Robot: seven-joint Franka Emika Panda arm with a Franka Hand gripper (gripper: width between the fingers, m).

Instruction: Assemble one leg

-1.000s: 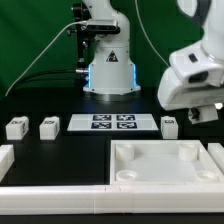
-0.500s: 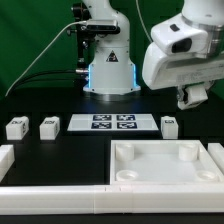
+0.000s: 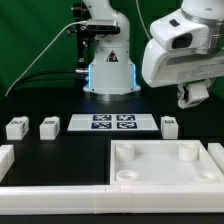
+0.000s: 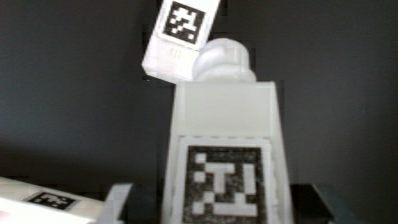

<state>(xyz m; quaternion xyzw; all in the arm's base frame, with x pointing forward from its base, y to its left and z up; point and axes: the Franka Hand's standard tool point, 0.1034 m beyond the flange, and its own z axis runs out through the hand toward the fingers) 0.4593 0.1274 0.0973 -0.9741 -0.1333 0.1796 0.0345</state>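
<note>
My gripper hangs high at the exterior view's right, above the table. In the wrist view it is shut on a leg, a white block with a tagged face and a rounded peg at its far end, held between the fingers. A second leg lies on the black table below the held one. The exterior view shows three legs on the table: two at the left and one at the right. The large white tray-like piece with corner sockets lies at the front.
The marker board lies in the middle of the table, and what looks like another tagged white block shows at the wrist view's lower left. The robot base stands behind it. White rails run along the front and left.
The arm has risen and shifted toward the exterior view's left over the last second, carrying the leg. In the last half second it has moved a little.
</note>
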